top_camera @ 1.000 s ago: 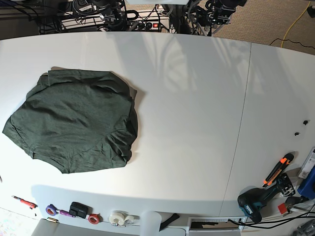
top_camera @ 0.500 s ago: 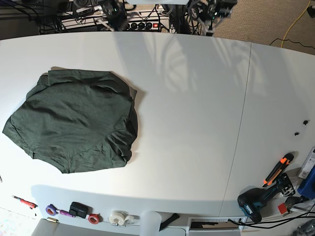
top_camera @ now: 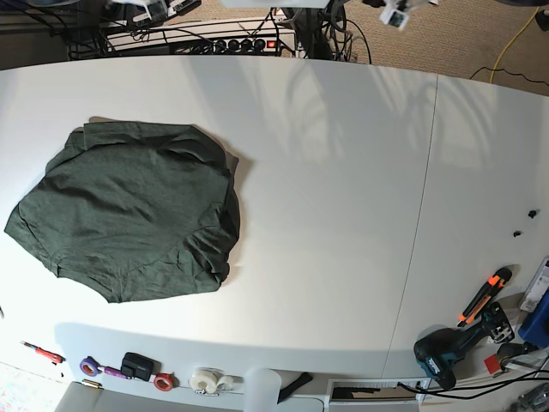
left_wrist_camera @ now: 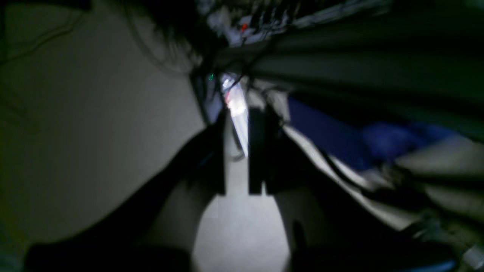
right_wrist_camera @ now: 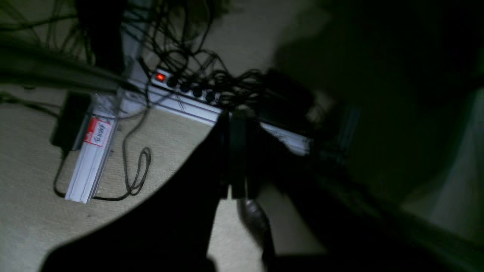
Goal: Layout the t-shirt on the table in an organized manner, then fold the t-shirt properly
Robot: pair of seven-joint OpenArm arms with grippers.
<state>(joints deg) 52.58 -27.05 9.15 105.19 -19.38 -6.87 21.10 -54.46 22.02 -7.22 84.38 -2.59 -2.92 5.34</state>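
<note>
You have one dark green cloth t-shirt [top_camera: 129,219] left of the white table's [top_camera: 343,215] seam; right gripper [right_wrist_camera: 236,192] closed empty, left gripper [left_wrist_camera: 236,190] slightly parted, empty

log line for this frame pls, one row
t-shirt: roughly folded, table's left side in base view | left gripper: slightly open, empty, off table | right gripper: shut, empty, above floor

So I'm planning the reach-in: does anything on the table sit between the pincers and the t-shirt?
Nothing visible does. The t-shirt lies alone on the table; the tools and tape rolls sit along the near edge, away from the arms' side. Both pincers are off the table.
</note>
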